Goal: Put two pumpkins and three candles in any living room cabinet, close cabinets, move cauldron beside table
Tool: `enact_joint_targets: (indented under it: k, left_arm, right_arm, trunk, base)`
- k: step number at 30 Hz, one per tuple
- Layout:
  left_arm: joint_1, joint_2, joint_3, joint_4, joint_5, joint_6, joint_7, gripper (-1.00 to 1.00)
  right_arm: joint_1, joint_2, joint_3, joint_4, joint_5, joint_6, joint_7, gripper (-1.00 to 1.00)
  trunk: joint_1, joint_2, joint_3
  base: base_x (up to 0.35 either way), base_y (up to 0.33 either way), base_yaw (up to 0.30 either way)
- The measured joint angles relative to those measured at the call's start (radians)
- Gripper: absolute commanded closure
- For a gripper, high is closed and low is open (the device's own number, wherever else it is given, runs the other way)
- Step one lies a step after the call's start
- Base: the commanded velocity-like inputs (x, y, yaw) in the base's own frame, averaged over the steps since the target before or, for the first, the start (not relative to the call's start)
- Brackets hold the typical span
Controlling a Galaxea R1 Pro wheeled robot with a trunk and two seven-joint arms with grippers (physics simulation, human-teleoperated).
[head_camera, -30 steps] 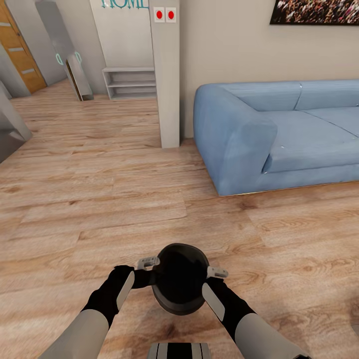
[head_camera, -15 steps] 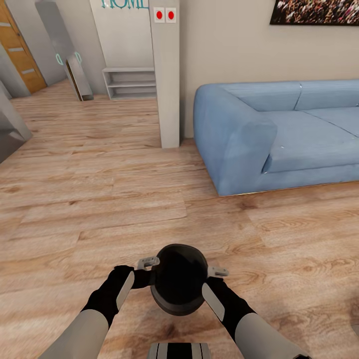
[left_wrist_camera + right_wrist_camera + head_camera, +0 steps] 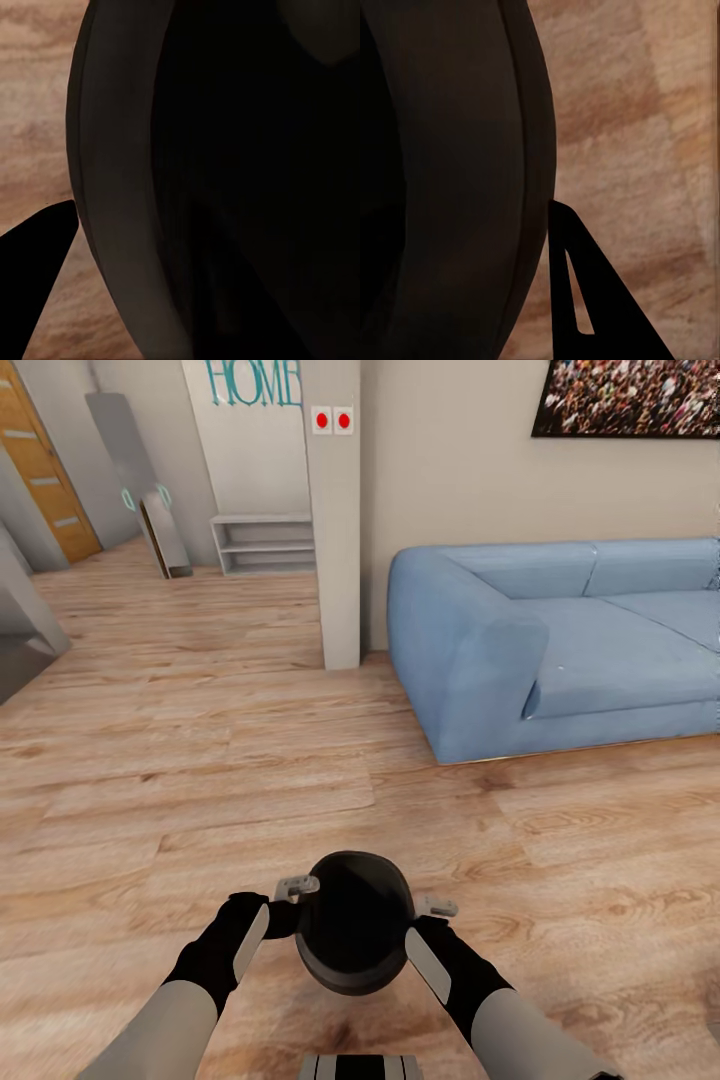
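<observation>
1. Between the two grippers, low in the head view, the cauldron (image 3: 354,935) is carried above the floor (image 3: 180,800), its wide mouth facing up toward the camera.
2. Left gripper (image 3: 297,887) is clamped on the cauldron's rim at its left side; the pale fingertip sits at the rim edge.
3. Right gripper (image 3: 435,908) is clamped on the rim at the opposite side, so the pot hangs between both arms.
4. Left wrist view: the cauldron's dark wall (image 3: 225,180) is close against the camera, with one dark finger (image 3: 34,292) just beside it and floor planks behind.
5. Right wrist view: the cauldron's rim and wall (image 3: 450,180) are close against the camera, one finger (image 3: 585,300) touching or just beside the wall; which cannot be told.
6. Farther on, wood-plank floor runs ahead.
7. A blue sofa (image 3: 560,640) stands ahead to the right, against the wall.
8. A white pillar (image 3: 338,510) with two red buttons (image 3: 333,421) stands just left of the sofa's arm.
9. Farthest back, low white shelves (image 3: 264,543) stand under "HOME" lettering (image 3: 252,382), and a dark framed picture (image 3: 630,398) hangs above the sofa.
</observation>
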Motion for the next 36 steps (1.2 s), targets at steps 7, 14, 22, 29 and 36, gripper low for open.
enact_joint_targets:
  k: [7, 14, 22, 29, 36]
  left_arm:
    - [0.000, 0.000, -0.002, 0.000, -0.006, 0.000, -0.001, 1.00]
    - [0.000, 0.000, -0.002, 0.000, -0.007, -0.001, -0.001, 1.00]
    - [0.000, 0.001, -0.003, 0.000, -0.004, 0.001, 0.001, 1.00]
    - [0.000, 0.002, -0.009, 0.000, -0.004, 0.003, 0.000, 1.00]
    - [0.000, 0.001, -0.007, 0.000, -0.006, 0.003, 0.001, 1.00]
  right_arm:
    - [0.001, 0.000, 0.006, 0.012, -0.014, -0.020, 0.005, 1.00]
    - [0.001, 0.000, 0.009, 0.015, -0.022, -0.028, 0.003, 1.00]
    - [0.001, 0.000, 0.009, 0.013, -0.022, -0.024, 0.002, 1.00]
    - [0.002, 0.000, 0.007, 0.017, -0.022, -0.027, 0.006, 1.00]
    - [0.002, 0.000, 0.003, 0.019, -0.021, -0.027, 0.008, 1.00]
  trunk:
    - [-0.003, 0.002, 0.027]
    - [-0.006, 0.003, 0.054]
    - [-0.010, 0.005, 0.085]
    - [-0.013, 0.007, 0.112]
    - [-0.016, 0.008, 0.139]
  base:
    - [0.000, 0.000, 0.000]
    - [0.000, 0.000, 0.000]
    - [0.000, 0.000, 0.000]
    - [0.000, 0.000, 0.000]
    - [0.000, 0.000, 0.000]
